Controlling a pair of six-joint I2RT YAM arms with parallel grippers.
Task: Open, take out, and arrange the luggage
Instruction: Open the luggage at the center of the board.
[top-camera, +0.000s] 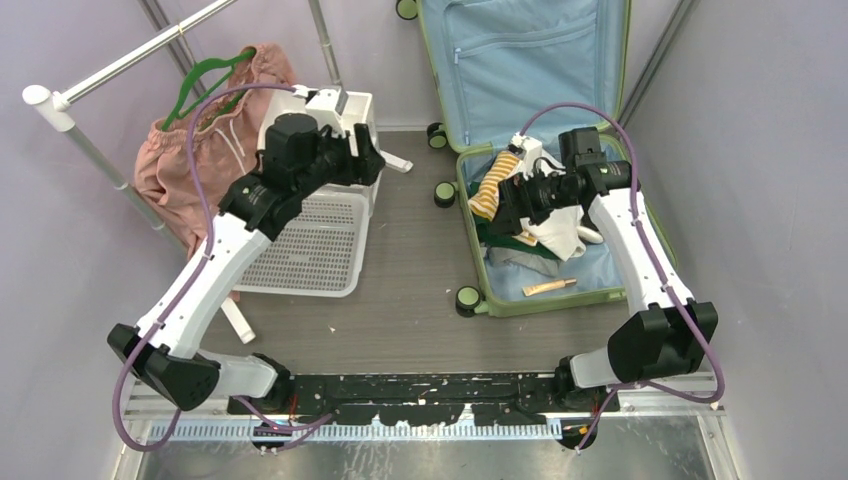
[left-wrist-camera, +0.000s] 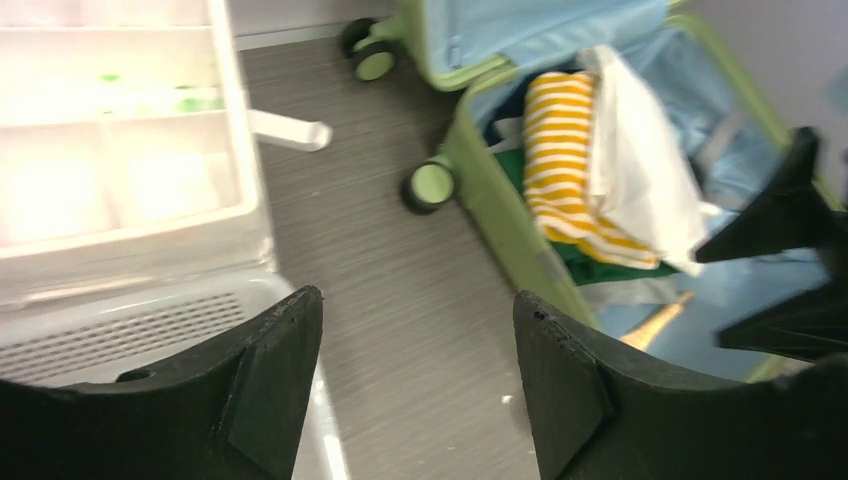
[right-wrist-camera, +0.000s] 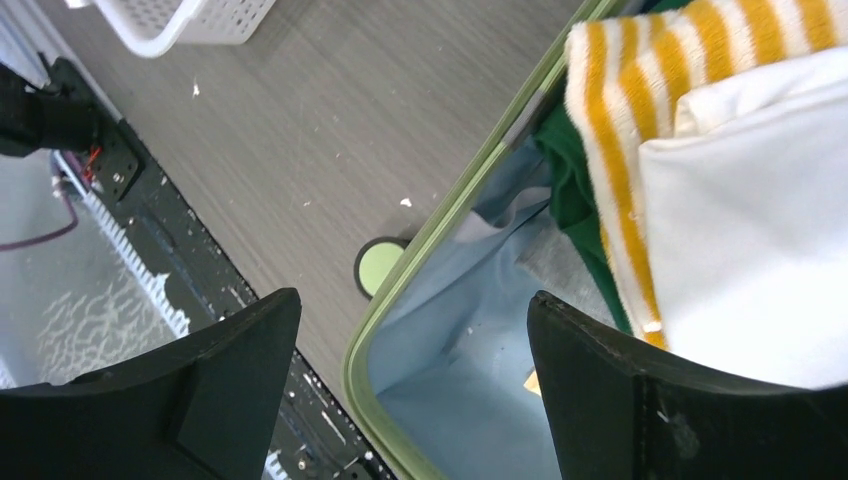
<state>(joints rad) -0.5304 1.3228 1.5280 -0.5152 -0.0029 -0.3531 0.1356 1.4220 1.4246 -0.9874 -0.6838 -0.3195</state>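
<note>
My right gripper (right-wrist-camera: 412, 305) hangs with jaws spread and empty above the left rim of the suitcase (top-camera: 530, 60). My left gripper (left-wrist-camera: 415, 320), jaws likewise parted on nothing, hangs over the right edge of the drawer unit (left-wrist-camera: 110, 130). The pale-green hard-shell suitcase lies open at the far right corner of the grey wood-grain table (top-camera: 420, 260), its blue-lined lid upright against the back wall. Inside it a yellow-striped knit (left-wrist-camera: 565, 150) and a white cloth (left-wrist-camera: 640, 160) lie on top of a green garment (right-wrist-camera: 570, 190). Lilac walls close in the room.
</note>
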